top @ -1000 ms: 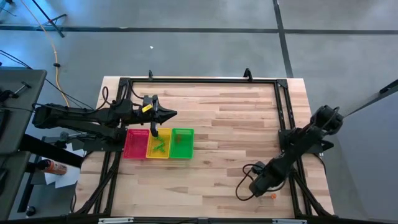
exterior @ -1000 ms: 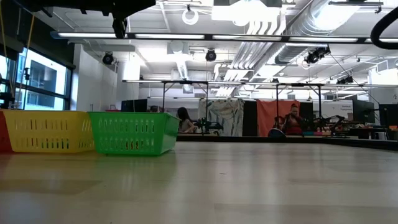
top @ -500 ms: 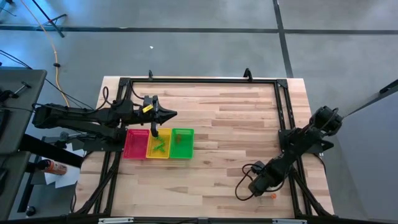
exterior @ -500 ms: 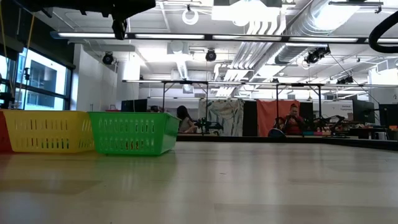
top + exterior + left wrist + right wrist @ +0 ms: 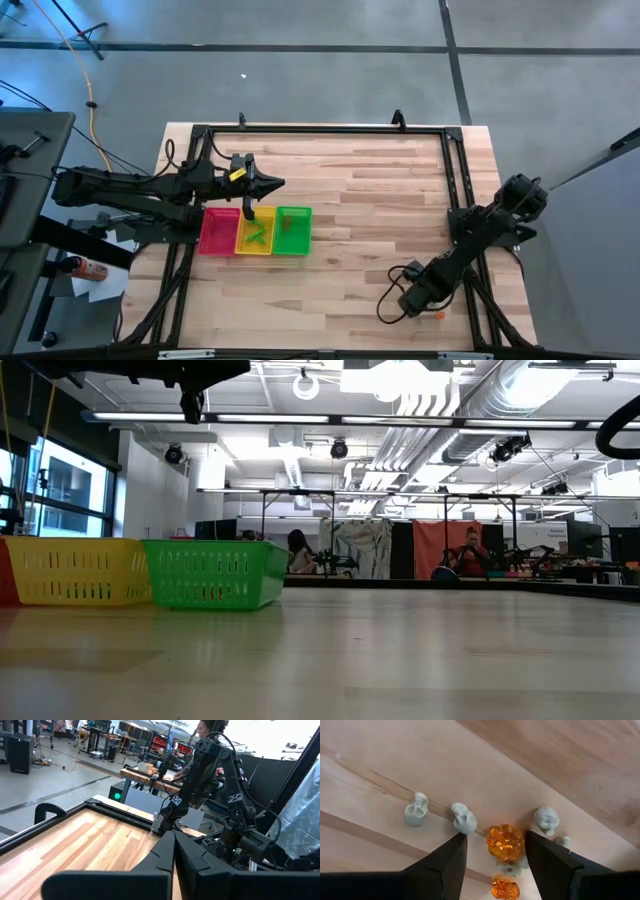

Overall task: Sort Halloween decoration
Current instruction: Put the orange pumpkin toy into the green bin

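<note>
The Halloween decoration lies loose on the wood near the table's front right. In the right wrist view I see pale grey skulls (image 5: 416, 810) (image 5: 463, 818) (image 5: 546, 819) and two orange trinkets (image 5: 505, 841) (image 5: 502, 888). My right gripper (image 5: 496, 842) (image 5: 415, 303) points steeply down over them, open, with a finger on either side of the upper orange trinket. One fingertip (image 5: 459, 845) stands close by a skull; whether it touches, I cannot tell. My left gripper (image 5: 174, 851) (image 5: 272, 183) is shut and held level above the trays, with nothing in it.
Red (image 5: 217, 231), yellow (image 5: 255, 232) and green (image 5: 292, 230) trays stand side by side at the table's left, with small trinkets in the yellow and green ones. A black frame (image 5: 455, 170) runs along the table's edges. People are in the room beyond.
</note>
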